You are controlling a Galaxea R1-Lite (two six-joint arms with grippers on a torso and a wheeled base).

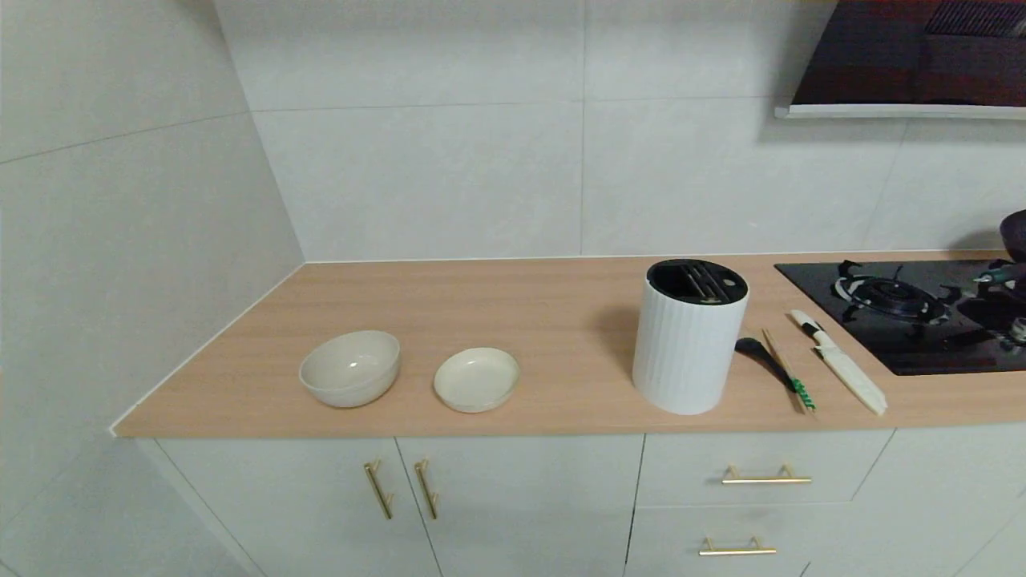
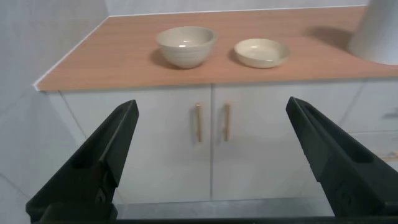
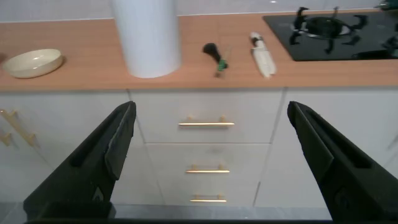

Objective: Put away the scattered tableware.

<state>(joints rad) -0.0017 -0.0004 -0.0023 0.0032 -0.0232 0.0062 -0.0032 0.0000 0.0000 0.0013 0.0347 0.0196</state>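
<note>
Heads up: both your grippers are spread wide with nothing in them. The left gripper hangs low in front of the cabinet doors, and the right gripper is low in front of the drawers.

Use the white holder on the counter as your anchor. On its hob side lie the black spoon, just beside the holder, then the chopsticks, then the white knife. All three have their long axis running from the wall toward the counter's front edge, slightly slanted. On the holder's other side, well apart, sits the shallow dish, with the deeper bowl beyond it.

I'd say your right arm is the nearer one for the cutlery, which lies up and ahead of it. You'd want the jaws across those handles, not along them. The left arm is closer to the bowl and dish.
</note>
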